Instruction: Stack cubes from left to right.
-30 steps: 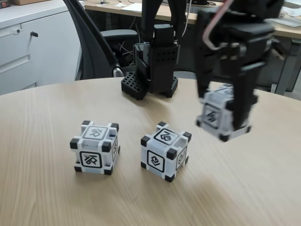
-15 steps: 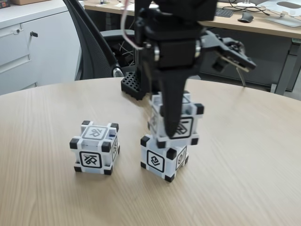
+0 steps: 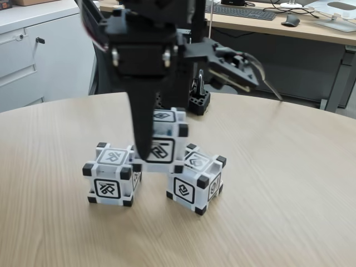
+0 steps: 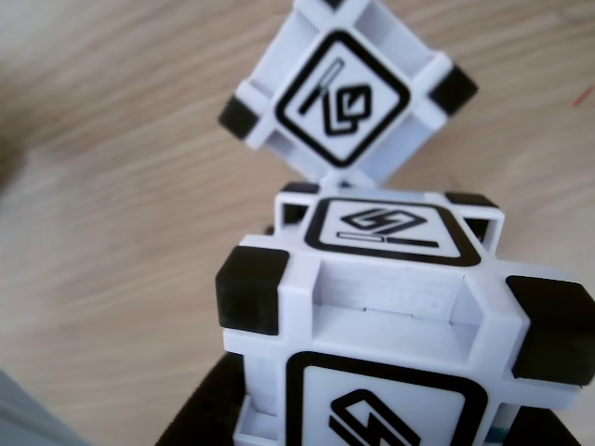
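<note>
Wood-grain round table (image 3: 289, 183) bearing two cubes: left cube (image 3: 112, 175) and middle cube (image 3: 196, 178), standing apart. Black gripper (image 3: 149, 147) clamped on a third, held cube (image 3: 164, 139), raised in the fixed view between and above the two. Behind: arm base (image 3: 194, 100), office chair (image 3: 105, 50), grey cabinet (image 3: 33, 50), desk (image 3: 289, 25).
</note>
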Controlling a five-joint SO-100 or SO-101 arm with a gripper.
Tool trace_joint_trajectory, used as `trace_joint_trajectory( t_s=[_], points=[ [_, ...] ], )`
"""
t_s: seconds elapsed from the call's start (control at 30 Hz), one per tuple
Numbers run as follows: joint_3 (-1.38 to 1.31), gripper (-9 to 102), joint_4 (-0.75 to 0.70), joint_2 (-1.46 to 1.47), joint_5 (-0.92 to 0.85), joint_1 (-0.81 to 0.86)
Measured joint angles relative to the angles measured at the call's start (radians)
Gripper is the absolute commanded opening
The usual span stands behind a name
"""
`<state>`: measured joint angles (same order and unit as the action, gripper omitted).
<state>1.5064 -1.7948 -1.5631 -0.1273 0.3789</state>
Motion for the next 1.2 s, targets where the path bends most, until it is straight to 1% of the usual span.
trace_joint_trajectory(
  t_s=[0.5, 0.73, 1.2],
  points=[
    [0.0, 0, 0.0, 0.0, -0.058, 0.173],
    [0.002, 0, 0.071, 0.0, -0.061, 0.178],
    [0.005, 0, 0.075, 0.0, -0.06, 0.209]
  ],
)
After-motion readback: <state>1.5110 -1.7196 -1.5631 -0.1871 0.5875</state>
